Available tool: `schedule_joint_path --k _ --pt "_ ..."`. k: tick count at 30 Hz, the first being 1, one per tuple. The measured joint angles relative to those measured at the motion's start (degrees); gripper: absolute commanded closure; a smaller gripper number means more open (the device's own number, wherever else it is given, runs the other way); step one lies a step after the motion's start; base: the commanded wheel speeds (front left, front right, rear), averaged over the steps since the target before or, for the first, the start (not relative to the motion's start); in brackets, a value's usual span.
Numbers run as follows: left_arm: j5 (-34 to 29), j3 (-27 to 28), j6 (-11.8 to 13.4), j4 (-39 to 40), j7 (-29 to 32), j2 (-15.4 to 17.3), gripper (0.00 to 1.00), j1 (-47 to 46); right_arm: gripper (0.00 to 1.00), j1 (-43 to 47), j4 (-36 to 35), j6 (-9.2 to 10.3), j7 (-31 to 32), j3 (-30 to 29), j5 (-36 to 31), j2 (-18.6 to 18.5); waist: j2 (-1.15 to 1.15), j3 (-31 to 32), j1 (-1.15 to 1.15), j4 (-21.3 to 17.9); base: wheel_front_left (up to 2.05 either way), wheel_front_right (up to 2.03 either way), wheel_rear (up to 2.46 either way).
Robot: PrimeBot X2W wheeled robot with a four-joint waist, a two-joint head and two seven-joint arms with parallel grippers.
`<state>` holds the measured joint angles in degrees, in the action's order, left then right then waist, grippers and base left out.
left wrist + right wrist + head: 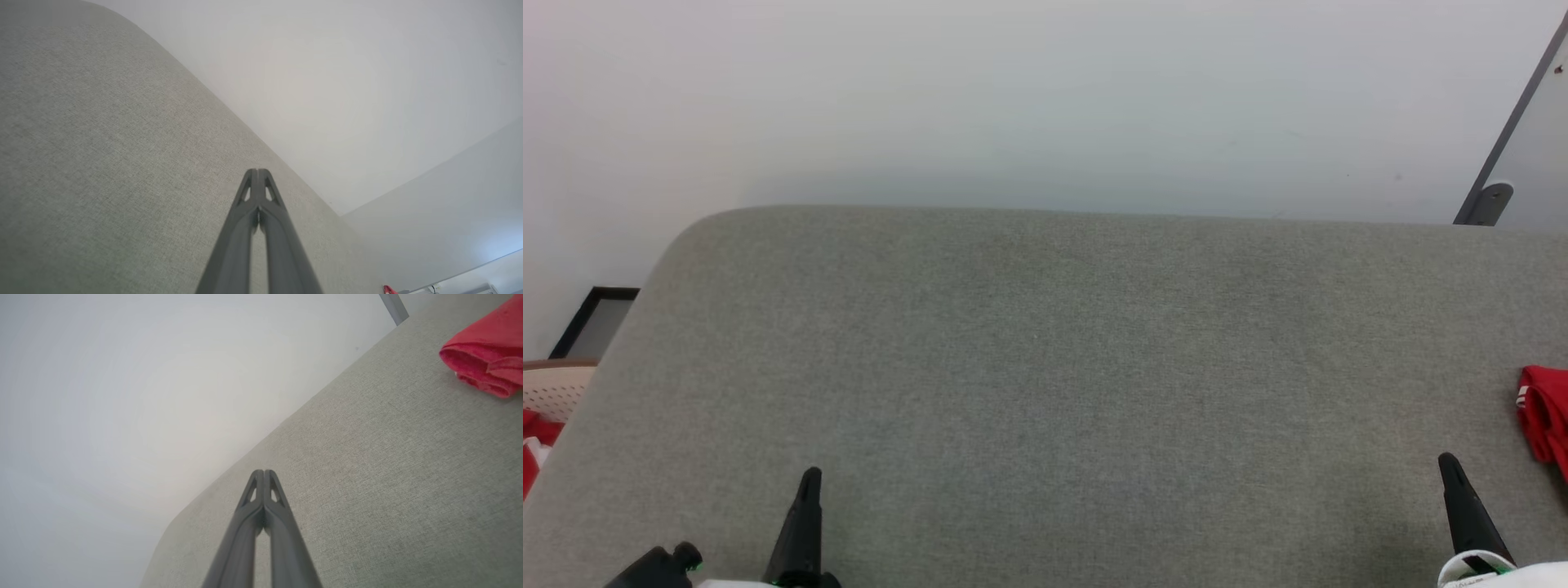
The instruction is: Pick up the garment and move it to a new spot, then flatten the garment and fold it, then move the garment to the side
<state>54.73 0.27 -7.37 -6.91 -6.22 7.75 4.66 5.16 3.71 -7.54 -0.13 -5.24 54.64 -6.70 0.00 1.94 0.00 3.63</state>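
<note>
work surface: matt woven cloth | red cloth: soft, fuzzy

Your head camera looks forward and down from above the grey fabric pad toward the white wall. Both wrist cameras sit low and close over that pad, tilted opposite ways, facing the same wall.

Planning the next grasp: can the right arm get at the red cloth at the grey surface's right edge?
Probably yes. The red cloth lies just ahead and right of the right gripper, with bare grey surface between them and nothing in the way. Its jaws are shut and would need opening first.
</note>
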Motion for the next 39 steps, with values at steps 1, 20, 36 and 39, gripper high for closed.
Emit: schedule_joint_path --k 1,20,36,39 --pt "0.64 0.03 0.0 -0.1 0.18 -0.05 1.0 -0.12 1.0 -0.18 0.19 0.0 0.14 -0.02 0.83 0.05 0.0 -0.02 0.0 -0.04 0.0 0.0 0.0" --pt "12.13 1.24 -0.01 -2.22 3.35 -0.92 1.0 -3.13 1.0 -3.43 3.21 0.01 1.9 -0.13 11.88 1.09 0.0 -0.5 0.01 -0.86 0.0 0.0 0.0" --pt "20.24 2.16 -0.01 -3.65 5.76 -1.8 1.0 -5.36 1.0 -5.84 5.32 0.01 3.2 -0.27 19.67 1.72 0.0 -0.91 0.01 -1.55 0.0 0.0 0.0" --pt "21.57 2.34 -0.01 -3.91 6.25 -1.92 1.0 -5.78 1.0 -5.87 5.77 0.01 3.44 -0.32 20.94 1.85 0.0 -0.98 0.0 -1.68 0.0 0.0 0.0"
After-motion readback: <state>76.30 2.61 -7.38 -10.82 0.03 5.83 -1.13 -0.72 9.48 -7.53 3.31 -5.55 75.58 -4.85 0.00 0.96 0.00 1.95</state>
